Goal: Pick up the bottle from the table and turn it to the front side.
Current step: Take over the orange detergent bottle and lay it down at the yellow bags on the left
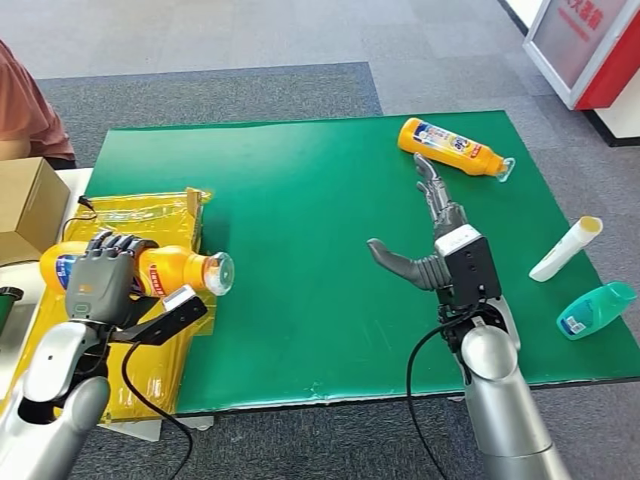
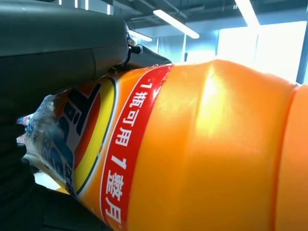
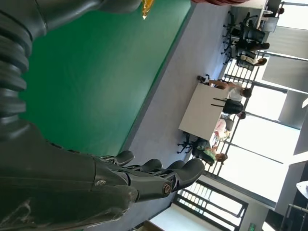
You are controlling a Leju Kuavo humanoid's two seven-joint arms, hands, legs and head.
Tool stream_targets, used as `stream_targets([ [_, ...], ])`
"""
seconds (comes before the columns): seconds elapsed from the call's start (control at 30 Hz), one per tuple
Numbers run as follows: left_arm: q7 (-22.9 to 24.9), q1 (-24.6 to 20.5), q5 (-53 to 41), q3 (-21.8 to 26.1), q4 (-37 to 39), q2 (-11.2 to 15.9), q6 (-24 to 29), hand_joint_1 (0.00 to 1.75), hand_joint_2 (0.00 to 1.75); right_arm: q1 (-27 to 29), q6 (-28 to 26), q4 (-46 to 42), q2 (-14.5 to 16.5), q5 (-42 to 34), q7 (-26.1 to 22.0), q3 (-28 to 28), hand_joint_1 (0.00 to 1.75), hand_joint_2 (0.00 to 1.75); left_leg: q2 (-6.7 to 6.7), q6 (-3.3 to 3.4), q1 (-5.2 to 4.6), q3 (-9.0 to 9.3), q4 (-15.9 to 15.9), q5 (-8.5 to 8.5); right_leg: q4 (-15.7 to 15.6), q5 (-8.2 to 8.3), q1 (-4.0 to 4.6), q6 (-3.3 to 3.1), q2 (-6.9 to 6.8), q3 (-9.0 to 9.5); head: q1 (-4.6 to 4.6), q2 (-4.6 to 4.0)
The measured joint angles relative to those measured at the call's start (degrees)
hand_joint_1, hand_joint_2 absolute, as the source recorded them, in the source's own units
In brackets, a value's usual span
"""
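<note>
While the green table [image 1: 324,270] spreads wide in front of me, I work at its left end, above a yellow bag [image 1: 162,215] that lies over the table's edge. My left hand [image 1: 102,280] grips the held bottle [image 1: 177,270] around its labelled body, lying sideways with the clear cap pointing toward the middle of the table. From my left wrist I see the orange shoulder and the red band of the label close up, pressed under my fingers [image 2: 65,53].

My right hand [image 1: 438,250] hovers open above the mat, fingers spread, holding nothing. Just beyond its fingertips a second orange bottle [image 1: 453,148] lies on its side near the far edge. Well to the right rest a white tube [image 1: 566,250] and a teal bottle [image 1: 596,310].

To do this step well, I judge I should roll my wrist slowly about the bottle's long axis, keeping my grip firm on the slick plastic so it cannot slip, and stop once the main face of the label points toward me.
</note>
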Motion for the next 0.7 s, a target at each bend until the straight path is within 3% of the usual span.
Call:
stream_targets([
  [0.27, 3.2, -6.4, -0.3, -0.2, 12.2, 2.4, -9.1, 1.75, 1.75, -1.7, 1.2, -0.1, 1.0, 0.1, 1.8, 0.0, 0.00, 1.75, 0.00, -0.01, 0.00, 0.00, 0.0, 0.06, 0.0, 0.02, 0.00, -0.01, 0.00, 0.01, 0.00, 0.00],
  [0.7, 2.3, -8.7, 2.7, -0.6, 23.2, 3.0, -10.4, 1.75, 1.75, -4.0, 1.2, -0.1, 1.9, 0.0, 2.3, 0.2, 0.00, 1.75, 0.00, -0.01, 0.00, -0.02, 0.0, 0.05, 0.0, 0.02, 0.00, -0.01, 0.00, 0.00, 0.00, 0.00],
])
